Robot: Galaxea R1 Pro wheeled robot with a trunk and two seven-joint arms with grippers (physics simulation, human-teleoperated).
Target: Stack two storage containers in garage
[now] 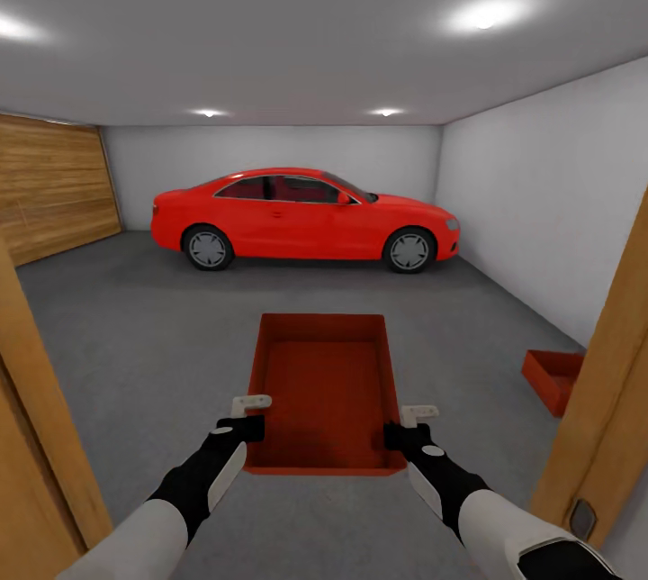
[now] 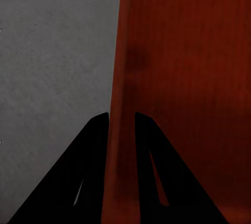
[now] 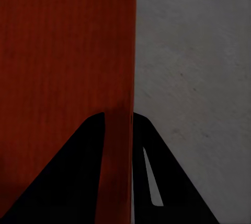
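A: Held where?

B: Between both jaws: left gripper (image 1: 253, 415) clamped on the left wall of the orange-red container (image 1: 326, 386), right gripper (image 1: 406, 425) clamped on the right wall. Smooth, tapered, rectangular, topless.

A: Below the jaws?

B: Rough mottled grey floor (image 1: 135, 328).

A: Other bin?

B: Second container (image 1: 551, 376) on the floor, well right of the right jaws, near the wooden door frame (image 1: 607, 364). Glossy red car (image 1: 306, 218) far ahead.

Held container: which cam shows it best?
Head view. The held container shows whole there, open top up, carried between the left tool and the right tool above the floor. Each wrist view gives a close strip of one side wall pinched between that tool's fingers.
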